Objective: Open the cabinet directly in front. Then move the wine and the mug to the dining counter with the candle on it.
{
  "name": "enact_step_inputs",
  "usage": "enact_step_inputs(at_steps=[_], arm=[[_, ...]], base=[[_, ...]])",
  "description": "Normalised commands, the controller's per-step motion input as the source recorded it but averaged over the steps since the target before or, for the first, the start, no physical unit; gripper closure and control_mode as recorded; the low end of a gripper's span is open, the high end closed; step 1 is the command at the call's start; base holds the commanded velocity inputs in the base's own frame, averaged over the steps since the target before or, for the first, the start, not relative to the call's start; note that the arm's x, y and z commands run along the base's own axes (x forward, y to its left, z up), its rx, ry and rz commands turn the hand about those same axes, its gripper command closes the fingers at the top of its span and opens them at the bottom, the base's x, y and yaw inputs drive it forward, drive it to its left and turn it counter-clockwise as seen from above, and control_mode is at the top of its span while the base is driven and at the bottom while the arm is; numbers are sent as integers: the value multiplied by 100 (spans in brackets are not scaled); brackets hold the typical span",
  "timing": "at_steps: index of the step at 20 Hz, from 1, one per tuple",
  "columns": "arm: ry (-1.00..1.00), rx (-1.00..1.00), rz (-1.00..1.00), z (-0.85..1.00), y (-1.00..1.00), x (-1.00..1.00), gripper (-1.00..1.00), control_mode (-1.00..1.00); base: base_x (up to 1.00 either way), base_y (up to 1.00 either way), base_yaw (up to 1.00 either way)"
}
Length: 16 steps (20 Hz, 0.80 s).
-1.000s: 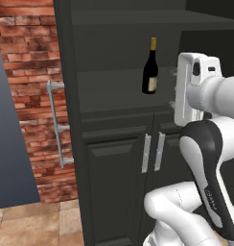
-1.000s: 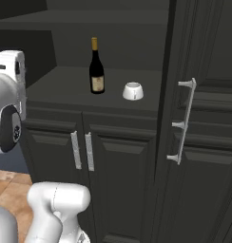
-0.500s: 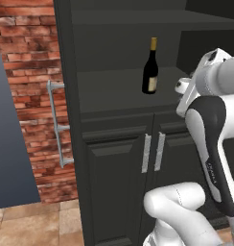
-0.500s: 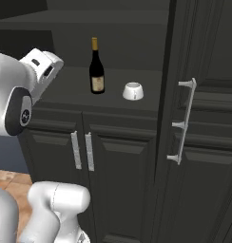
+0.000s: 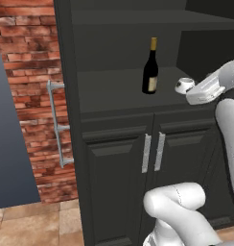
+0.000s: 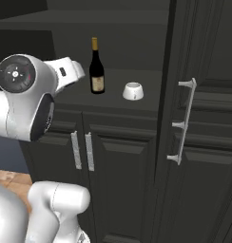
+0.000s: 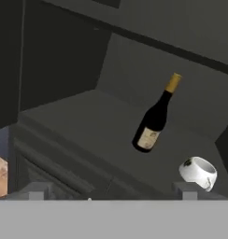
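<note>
The black cabinet [image 5: 114,93] stands with both upper doors swung wide, baring a dark shelf [image 7: 83,126]. On it the wine [image 5: 150,69] [image 6: 96,69] [image 7: 154,119] stands upright, a dark bottle with a gold neck and pale label. The white mug [image 5: 184,85] [image 6: 133,90] [image 7: 198,172] sits just to its right. My gripper [image 7: 111,189] is open and holds nothing. It hovers in front of the shelf edge, short of both things, aimed at the shelf. The dining counter and the candle are out of view.
The open doors jut out at each side, with silver bar handles [image 5: 56,122] [image 6: 184,121]. Below the shelf, the lower double doors [image 5: 152,151] are shut. A brick wall [image 5: 28,57] and a grey panel [image 5: 8,144] lie to the left.
My hand has tilted over from upright to point at the shelf. The bottle and mug have not moved.
</note>
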Motion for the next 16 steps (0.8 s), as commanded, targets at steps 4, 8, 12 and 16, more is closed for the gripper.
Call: enact_step_inputs(at_steps=[4,8,12,16], arm=[[-23,36,-13,-21,0,0,-100,-100],[-22,15,-17,-14,39,0,-100,-100],[-17,4,-22,-1,59,0,-100,-100],[-14,4,-22,0,15,0,-100,-100]], base=[[0,0,0],[0,0,0],[0,0,0],[0,0,0]])
